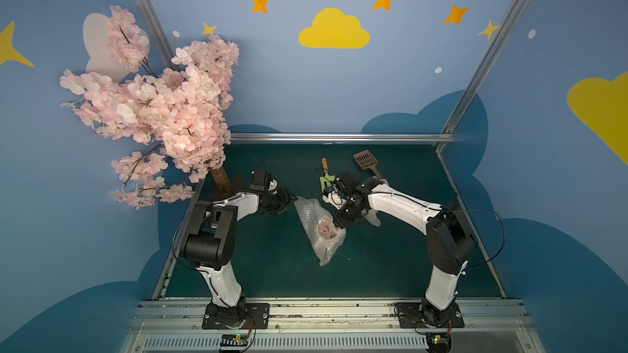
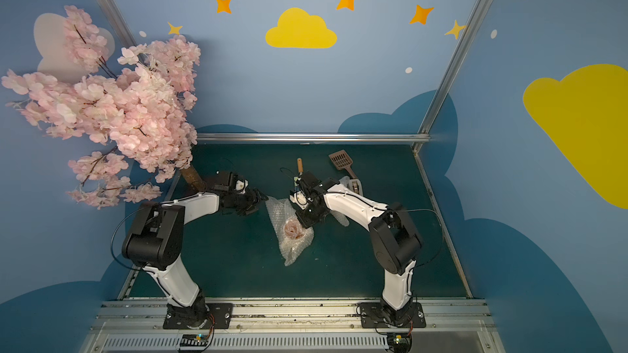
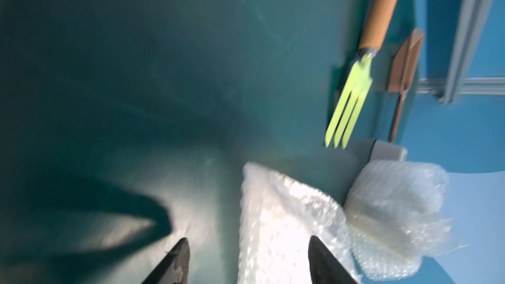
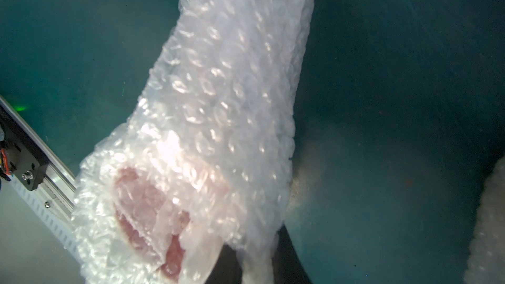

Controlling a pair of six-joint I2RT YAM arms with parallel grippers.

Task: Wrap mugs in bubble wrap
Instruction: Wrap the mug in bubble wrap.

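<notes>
Bubble wrap (image 1: 308, 213) covering the mug (image 1: 327, 229) is pinched in right jaws; left jaws stand open beside it.

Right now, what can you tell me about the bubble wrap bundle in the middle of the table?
It is a translucent whitish bubble wrap sheet dotted with small air bubbles, crumpled into a long loose bundle lying on the green table. The red inside of a mug shows through its middle as a reddish patch. The right gripper pinches one fold; the open left gripper sits at its far corner, not gripping it.
</notes>
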